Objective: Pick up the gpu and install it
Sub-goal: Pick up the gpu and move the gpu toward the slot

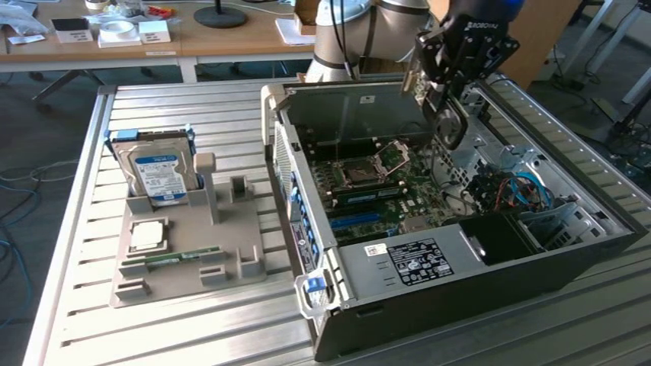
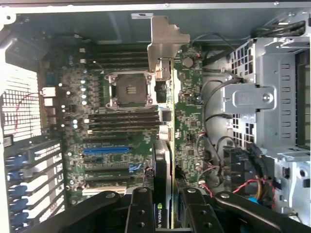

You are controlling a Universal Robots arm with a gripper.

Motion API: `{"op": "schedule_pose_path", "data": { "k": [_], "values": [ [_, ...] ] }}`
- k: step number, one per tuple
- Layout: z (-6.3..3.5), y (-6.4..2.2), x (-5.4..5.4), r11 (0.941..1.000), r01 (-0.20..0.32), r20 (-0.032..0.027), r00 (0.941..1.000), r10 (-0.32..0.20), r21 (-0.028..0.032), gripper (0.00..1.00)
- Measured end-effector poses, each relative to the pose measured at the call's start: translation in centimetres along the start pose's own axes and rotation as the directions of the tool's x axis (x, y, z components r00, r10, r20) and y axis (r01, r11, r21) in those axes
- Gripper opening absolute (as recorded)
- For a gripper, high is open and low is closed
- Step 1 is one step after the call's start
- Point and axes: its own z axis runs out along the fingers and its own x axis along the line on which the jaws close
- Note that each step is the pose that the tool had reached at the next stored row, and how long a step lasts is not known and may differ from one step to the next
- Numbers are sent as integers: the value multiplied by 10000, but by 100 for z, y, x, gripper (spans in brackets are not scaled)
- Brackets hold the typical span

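Note:
My gripper (image 1: 444, 103) hangs over the far side of the open computer case (image 1: 305, 252) and is shut on the gpu (image 1: 450, 126). The card points down toward the motherboard (image 1: 376, 183) and is still above it. In the wrist view I look along the gpu (image 2: 163, 155) edge-on between my black fingers (image 2: 141, 213), the gripper (image 2: 163, 208) closed around its dark body. Its metal end bracket (image 2: 165, 43) reaches toward the case's far wall. Beneath the card lie the motherboard (image 2: 121, 126), its processor socket (image 2: 129, 90) and a blue slot (image 2: 107, 150).
A grey holder tray (image 1: 234, 263) on the exterior view's left carries a silver hard drive (image 1: 158, 171), a processor chip (image 1: 148, 236) and a green memory stick (image 1: 173, 259). Inside the case are a power supply (image 1: 417, 263) and a drive cage with cables (image 2: 262, 102).

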Motion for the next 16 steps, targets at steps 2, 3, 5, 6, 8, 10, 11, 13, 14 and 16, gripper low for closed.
{"op": "schedule_pose_path", "data": {
  "k": [2, 3, 5, 6, 8, 10, 11, 13, 14, 16],
  "values": [
    [1, 3, -50, 10000, -1, 0, 10000, 1, 0, 27],
    [2, 5, -73, 10000, -1, 0, 10000, 1, 0, 27],
    [3, 8, -117, 10000, 0, 0, 10000, 0, 0, 27],
    [4, 9, -137, 10000, 0, 0, 10000, 0, 0, 27],
    [5, 11, -169, 10000, 0, 1, 10000, 0, 0, 27],
    [5, 11, -172, 10000, -1, 0, 10000, 1, 1, 27],
    [5, 11, -172, 10000, -1, 0, 10000, 1, 0, 27],
    [5, 11, -174, 10000, -1, 0, 10000, 1, 0, 27],
    [5, 12, -183, 10000, 0, 1, 10000, 0, 0, 27],
    [6, 14, -212, 10000, 0, 0, 10000, 0, 0, 27]
  ]
}}
